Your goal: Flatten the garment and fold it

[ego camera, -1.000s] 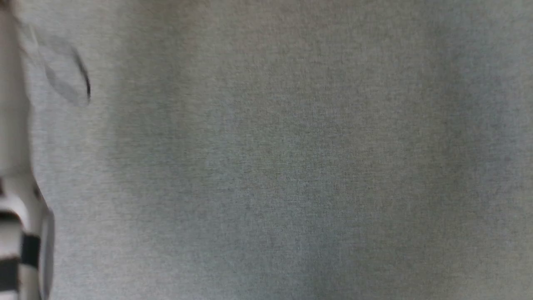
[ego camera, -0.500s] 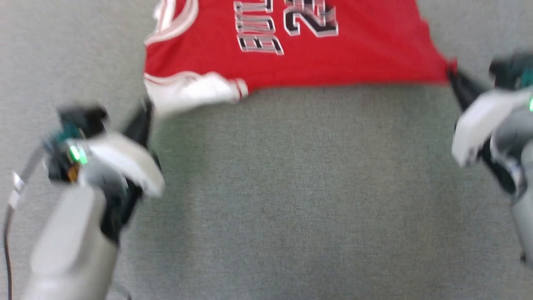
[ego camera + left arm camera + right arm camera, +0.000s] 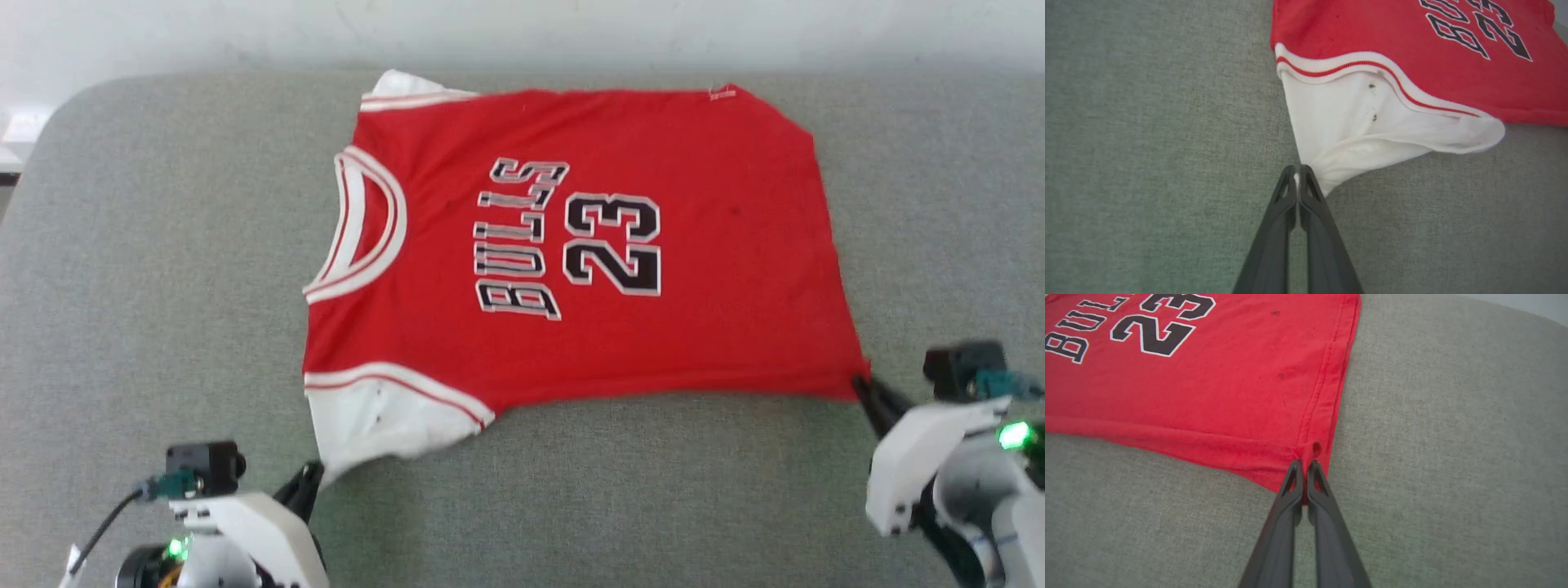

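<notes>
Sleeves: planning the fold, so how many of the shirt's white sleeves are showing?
2. The near sleeve lies spread out, its tip pinched by the left gripper; the far sleeve only peeks out at the shirt's far edge, mostly hidden.

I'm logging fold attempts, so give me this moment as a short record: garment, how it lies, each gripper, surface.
garment: red, white sleeves, BULLS 23 facing up
lie: spread nearly flat, collar toward the robot's left
left gripper: shut on the tip of the near sleeve
right gripper: shut on the near hem corner
surface: grey cloth
</notes>
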Motion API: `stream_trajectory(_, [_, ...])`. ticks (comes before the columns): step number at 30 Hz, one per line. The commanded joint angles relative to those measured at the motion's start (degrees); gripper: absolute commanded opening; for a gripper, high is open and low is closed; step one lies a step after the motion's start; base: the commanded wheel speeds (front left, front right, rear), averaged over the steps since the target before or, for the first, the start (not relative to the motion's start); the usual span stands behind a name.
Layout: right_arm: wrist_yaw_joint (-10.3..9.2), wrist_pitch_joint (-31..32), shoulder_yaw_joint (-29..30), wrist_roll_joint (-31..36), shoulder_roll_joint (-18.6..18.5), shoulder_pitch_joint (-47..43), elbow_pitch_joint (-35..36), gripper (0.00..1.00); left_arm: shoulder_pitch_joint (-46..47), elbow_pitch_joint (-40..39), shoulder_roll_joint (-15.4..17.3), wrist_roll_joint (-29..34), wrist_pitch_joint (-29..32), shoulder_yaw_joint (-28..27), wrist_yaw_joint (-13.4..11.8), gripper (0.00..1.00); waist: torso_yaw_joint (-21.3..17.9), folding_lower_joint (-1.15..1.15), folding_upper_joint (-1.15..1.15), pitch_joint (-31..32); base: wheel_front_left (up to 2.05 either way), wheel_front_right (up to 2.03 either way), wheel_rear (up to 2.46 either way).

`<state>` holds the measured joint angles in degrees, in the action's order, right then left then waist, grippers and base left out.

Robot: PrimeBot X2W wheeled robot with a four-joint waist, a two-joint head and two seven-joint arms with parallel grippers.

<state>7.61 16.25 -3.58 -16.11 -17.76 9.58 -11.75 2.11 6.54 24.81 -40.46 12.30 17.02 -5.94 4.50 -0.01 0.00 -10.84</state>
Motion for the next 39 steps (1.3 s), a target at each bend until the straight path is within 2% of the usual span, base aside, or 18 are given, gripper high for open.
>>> stream_trajectory(1, [-0.12, 1.39, 0.6, 0.18, 0.52, -2.68, 0.82, 0.0, -2.15, -0.75, 0.24, -0.68, 0.19, -0.29, -0.87, 0.0, 0.23, 0.01, 0.0, 1.41, 0.0, 0.0, 0.0])
stream_trajectory(7, [-0.12, 6.77, 2.99, -0.04, 2.52, -10.55, 4.69, 0.0, -7.99, -2.48, -0.39, -2.35, 0.23, -1.03, -3.06, 0.0, -0.15, 0.01, 0.0, 1.74, 0.0, 0.0, 0.0])
stream_trajectory(10, [-0.12, 6.73, 3.56, -0.24, 3.23, -12.76, 7.05, 0.0, -9.68, -3.35, -0.84, -2.56, -1.19, -1.63, -3.77, 0.0, -0.39, 0.01, 0.0, 1.45, 0.0, 0.0, 0.0])
stream_trajectory(13, [-0.12, 3.64, 4.43, 0.46, 3.81, -13.96, 8.99, 0.0, -10.02, -4.64, -1.54, -1.4, -4.98, -2.08, -3.89, 0.0, -0.48, 0.01, 0.0, 1.07, 0.0, 0.0, 0.0])
stream_trajectory(21, [-0.12, -10.98, 4.4, 4.9, 5.75, -13.85, 10.09, 0.0, -3.53, -5.4, -2.88, 9.26, -19.16, -0.12, -4.66, 0.0, -0.43, 0.01, 0.0, 0.13, 0.0, 0.0, 0.0])
stream_trajectory(27, [-0.12, -13.95, 2.78, 6.81, 5.1, -9.29, 9.56, 0.0, 5.96, -4.38, -2.78, 13.73, -23.12, 0.82, -3.78, 0.0, -1.62, 0.01, 0.0, -1.41, 0.0, 0.0, 0.0])
stream_trajectory(34, [-0.12, -11.57, 0.25, 6.44, 2.42, -0.76, 7.43, 0.0, 19.01, 0.09, -0.38, 16.44, -21.55, 1.66, -0.6, 0.0, -3.82, 0.01, 0.0, -5.37, 0.0, 0.0, 0.0])
stream_trajectory(39, [-0.12, -7.5, -1.9, 4.95, 1.5, 5.3, 4.36, 0.0, 25.81, 5.15, 0.92, 16.54, -18.58, 2.27, 1.83, 0.0, -5.47, 0.01, 0.0, -8.69, 0.0, 0.0, 0.0])
